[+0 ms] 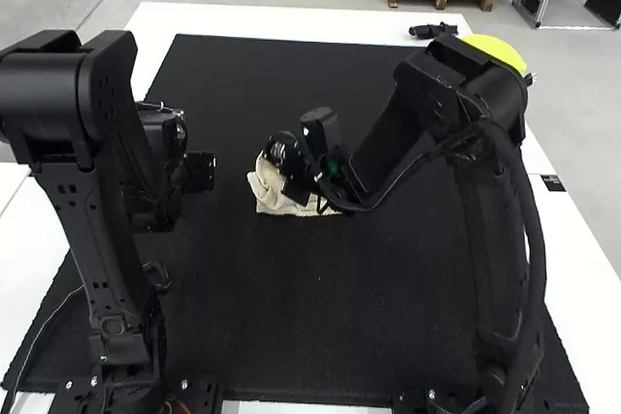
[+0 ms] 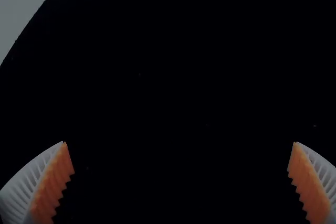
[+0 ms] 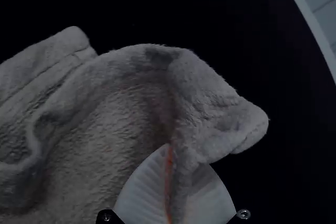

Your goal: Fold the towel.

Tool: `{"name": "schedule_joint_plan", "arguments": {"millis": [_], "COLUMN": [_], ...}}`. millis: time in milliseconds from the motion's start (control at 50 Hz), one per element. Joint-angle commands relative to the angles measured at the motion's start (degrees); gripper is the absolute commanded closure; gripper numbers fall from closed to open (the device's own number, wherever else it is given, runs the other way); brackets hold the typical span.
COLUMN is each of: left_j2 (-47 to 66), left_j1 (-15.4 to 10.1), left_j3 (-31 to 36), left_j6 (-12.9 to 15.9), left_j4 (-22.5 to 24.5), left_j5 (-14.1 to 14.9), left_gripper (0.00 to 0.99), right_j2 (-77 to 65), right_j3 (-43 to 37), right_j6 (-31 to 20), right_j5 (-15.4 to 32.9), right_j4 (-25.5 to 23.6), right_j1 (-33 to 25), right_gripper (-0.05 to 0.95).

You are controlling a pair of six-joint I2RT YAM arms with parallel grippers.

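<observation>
On the dark mat (image 1: 291,336) that covered most of the white surface (image 1: 291,18), we had the cream towel (image 1: 272,198) bunched in a small heap, a little toward eleven o'clock from the mat's middle in the high view. Our right gripper (image 3: 185,155) reached in from about three o'clock, its fingers closed on a ridge of cloth just inside one rounded corner. We judged that this pinch was meant to give us a raised part to lift by, so the crumpled layers could be drawn out; a true fold probably had to wait until the towel lay flat. A grip that shallow might have slipped, or dragged the whole heap along. Our left gripper (image 2: 179,142) hung over the mat at nine o'clock from the towel, its fingers spread wide with nothing between them, presumably kept apart to take a second corner once one came within reach. On the towel we could make out a hem-like edge, but neither a label nor any writing that we could read.
</observation>
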Motion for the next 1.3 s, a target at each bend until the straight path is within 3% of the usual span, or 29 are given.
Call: {"name": "schedule_joint_plan", "arguments": {"millis": [0,320,620,920,960,1020,1060,1220,1280], "left_j2": [-0.8,-0.8,-0.8,-0.8,-0.8,-0.8,-0.8,-0.9,-0.9], "left_j1": [0.2,-0.1,-0.1,-0.1,-0.1,-0.1,-0.1,-0.1,-0.1], "left_j3": [0.0,0.1,0.3,0.2,0.1,0.0,0.0,0.0,0.1], "left_j6": [-0.4,-0.4,-0.4,-0.3,-0.3,-0.3,-0.3,-0.3,-0.3], "left_j4": [0.6,0.8,0.7,0.5,0.6,0.6,0.6,0.5,0.5], "left_j5": [-0.5,-0.7,-0.7,-0.7,-0.7,-0.7,-0.7,-0.7,-0.7], "left_gripper": [0.038,0.039,0.038,0.038,0.039,0.038,0.039,0.039,0.038], "right_j2": [-0.5,-0.5,0.2,1.4,1.8,2.0,2.0,1.9,1.9], "right_j3": [-1.1,-5.2,-9.6,-8.3,-8.1,-8.1,-8.4,-8.7,-8.6], "right_j6": [1.1,1.7,0.3,2.6,3.1,3.6,3.6,4.4,4.6], "right_j5": [-0.3,-2.2,-5.0,-4.8,-4.4,-3.3,-3.3,-3.3,-3.4], "right_j4": [0.7,2.8,10.1,8.0,8.0,8.0,8.3,9.8,9.8], "right_j1": [1.2,2.8,5.2,5.2,5.0,4.3,3.9,3.4,3.0], "right_gripper": [0.92,0.92,0.92,0.92,0.81,0.49,0.34,0.16,0.14]}}
